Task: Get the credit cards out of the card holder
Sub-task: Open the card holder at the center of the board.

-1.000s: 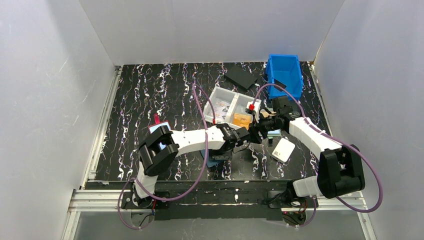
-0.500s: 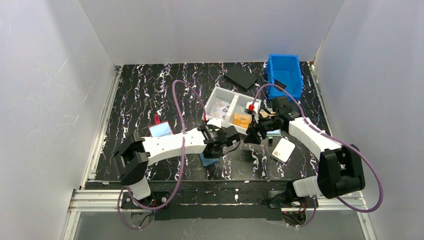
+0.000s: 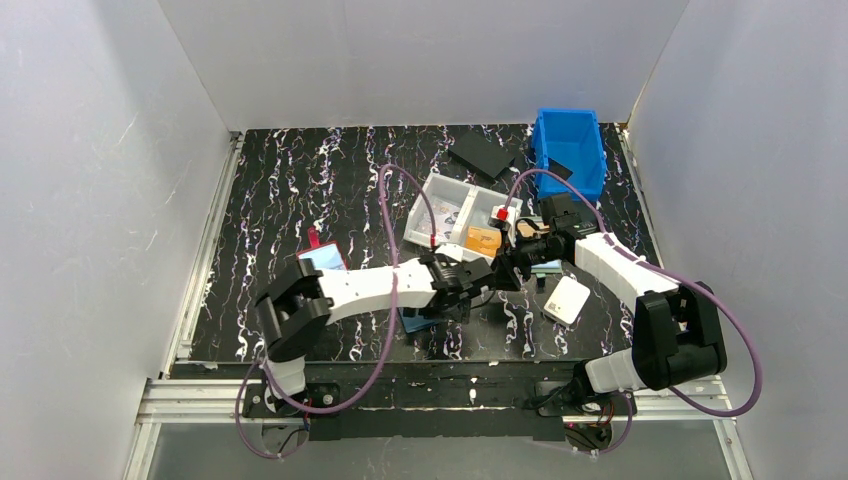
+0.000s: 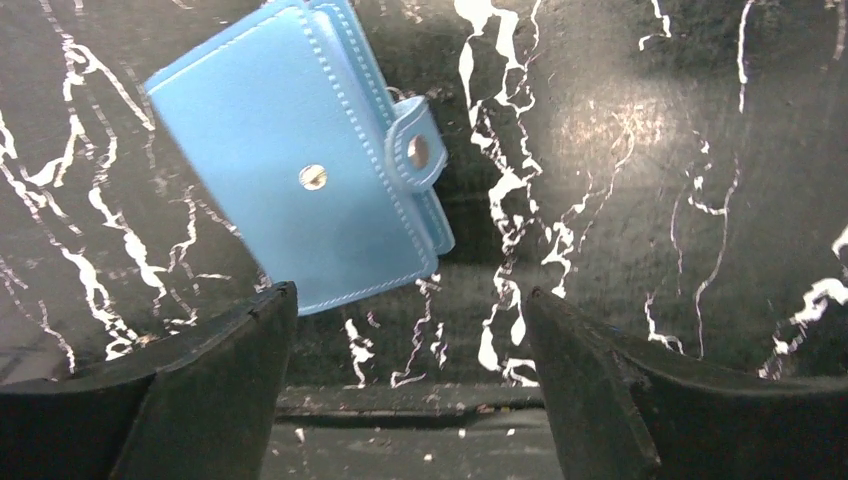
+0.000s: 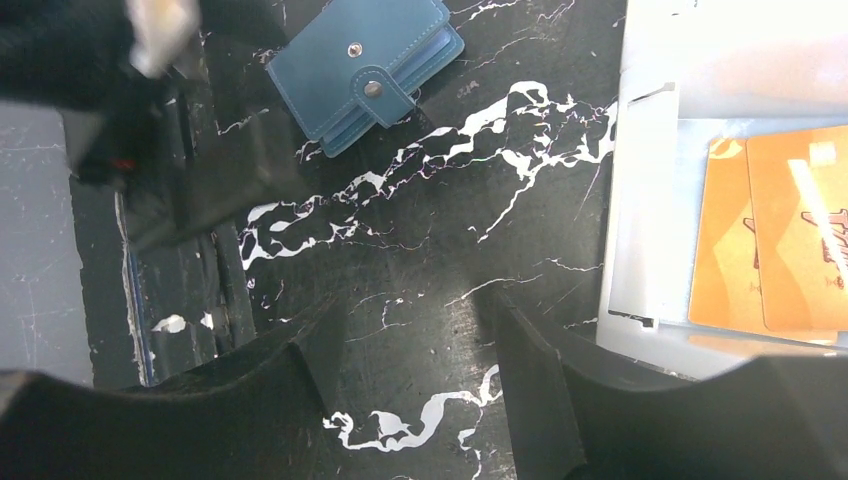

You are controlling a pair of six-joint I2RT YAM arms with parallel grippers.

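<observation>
The black, white-veined table (image 3: 300, 190) carries a blue bin (image 3: 568, 114) at its far right, a flat black sheet (image 3: 482, 153) just beside it and a clear divided tray (image 3: 470, 208) mid-table. Nearer lie a red-edged holder (image 3: 322, 258) on the left, the folded card holder (image 4: 300, 160) in the middle, and a white flat piece (image 3: 567, 299) on the right.

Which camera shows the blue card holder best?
Left wrist: the card holder looks big and clear, closed. Right wrist shows it smaller, near the top. Top view shows only a bit under the left arm.

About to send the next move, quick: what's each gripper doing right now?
Left gripper: open, holding nothing; the card holder lies just ahead of it.
Right gripper: open, holding nothing.
</observation>
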